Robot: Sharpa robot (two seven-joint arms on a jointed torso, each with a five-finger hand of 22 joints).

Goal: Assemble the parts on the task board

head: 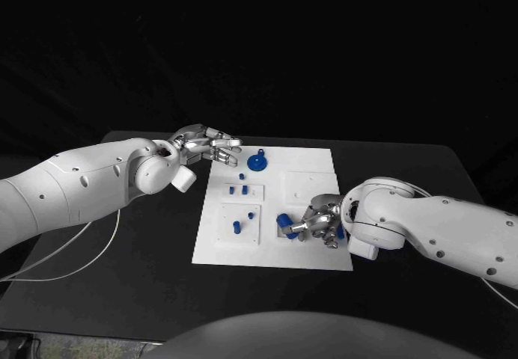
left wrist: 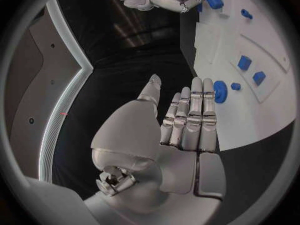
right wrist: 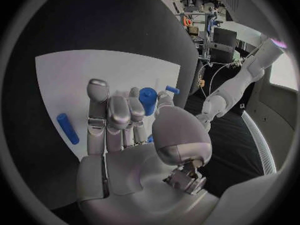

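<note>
Right robot hand point(head: 320, 222) grips a blue peg point(right wrist: 147, 100) over the task board point(head: 313, 161), needing insertion; left robot hand point(head: 207, 146) hovers spread, empty.

We are looking down at a black table point(head: 119, 269) whose dark top is stretching out toward the far edge. The white task board point(head: 308, 161) is lying flat near its middle, its long sides running away from us, with bare black surface showing around all its edges. A thin white cable point(head: 65, 250) is trailing over the table's near left part, looping toward the left edge. In the left wrist view we are seeing the same board point(left wrist: 250, 125) lying directly on the black top point(left wrist: 125, 75).
</note>
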